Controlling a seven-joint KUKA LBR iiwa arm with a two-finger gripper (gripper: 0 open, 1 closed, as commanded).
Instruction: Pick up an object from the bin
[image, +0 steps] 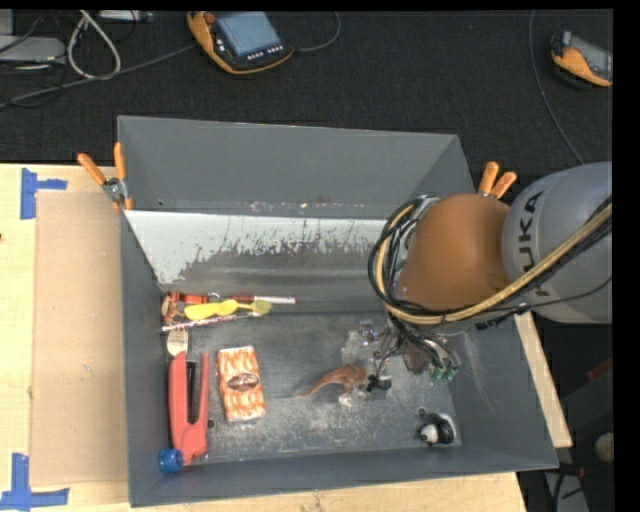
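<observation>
My gripper (375, 372) hangs low over the right middle of the bin floor, under the arm's orange dome. Its tip is at the right end of a small brown toy dinosaur (335, 379), which lies flat on the floor with its body stretching left. Whether the gripper touches the toy I cannot tell. A small black-and-white object (435, 431) lies near the front right corner, below and to the right of the gripper.
An orange patterned packet (241, 383) lies left of the dinosaur. A red-handled tool (186, 405) with a blue end lies along the left wall. A yellow item (226, 308) with other small things sits at the back left.
</observation>
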